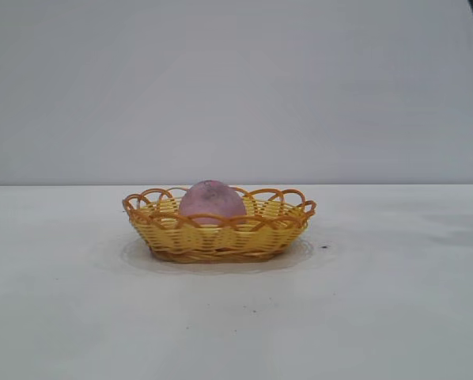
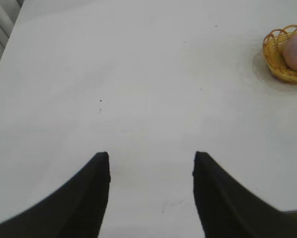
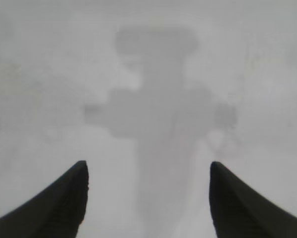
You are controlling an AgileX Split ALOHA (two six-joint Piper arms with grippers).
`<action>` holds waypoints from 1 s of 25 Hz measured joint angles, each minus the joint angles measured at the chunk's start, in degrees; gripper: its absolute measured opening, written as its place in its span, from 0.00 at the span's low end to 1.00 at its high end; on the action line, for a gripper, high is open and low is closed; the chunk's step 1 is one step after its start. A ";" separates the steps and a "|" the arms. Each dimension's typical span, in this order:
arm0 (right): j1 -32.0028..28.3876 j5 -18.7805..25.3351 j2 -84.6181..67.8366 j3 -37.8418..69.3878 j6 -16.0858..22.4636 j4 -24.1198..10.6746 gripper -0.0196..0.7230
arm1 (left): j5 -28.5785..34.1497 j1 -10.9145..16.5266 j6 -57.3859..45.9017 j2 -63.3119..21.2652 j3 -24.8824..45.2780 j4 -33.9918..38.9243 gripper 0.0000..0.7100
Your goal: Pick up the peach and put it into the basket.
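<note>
The peach [image 1: 211,199] sits inside the basket [image 1: 221,237] on the table [image 1: 379,317]. Both the left gripper [image 2: 151,163] and right gripper [image 3: 148,171] hover with fingers spread, holding nothing. The peach looks light, matte and unlikely to slip, best taken across its rounded sides.

**A bare robot test bench**

This looks like a lab set-up, not a home. A plain white counter [image 1: 395,317] runs back to a blank pale wall [image 1: 236,87]. At twelve o'clock on the counter sits one lone prop, a wicker basket [image 1: 221,237], on a faint ring-shaped stain.
</note>
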 joint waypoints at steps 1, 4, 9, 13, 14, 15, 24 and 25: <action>0.00 0.00 -1.85 1.04 0.00 0.12 0.62 | 0.00 0.00 0.00 0.00 0.00 0.00 0.46; 0.00 0.11 -7.74 4.55 0.00 0.97 0.62 | 0.00 0.00 0.00 0.00 0.00 0.00 0.46; 0.00 0.44 -20.31 11.83 0.00 1.19 0.62 | 0.00 0.00 0.00 0.00 0.00 0.00 0.46; 0.00 0.79 -32.38 18.66 0.03 1.19 0.62 | 0.00 0.00 0.00 0.00 0.00 0.00 0.46; 0.00 0.82 -35.74 20.10 0.03 1.19 0.62 | 0.00 0.00 0.00 0.00 0.00 0.00 0.46; 0.00 0.92 -38.58 21.81 0.03 1.19 0.62 | 0.00 0.00 0.00 0.00 0.00 0.00 0.46; 0.00 2.01 -66.39 35.35 0.03 1.84 0.62 | 0.00 0.00 0.00 0.00 0.00 0.00 0.46; 0.00 2.11 -68.67 36.74 0.03 2.09 0.62 | 0.00 0.00 0.00 0.00 0.00 0.00 0.46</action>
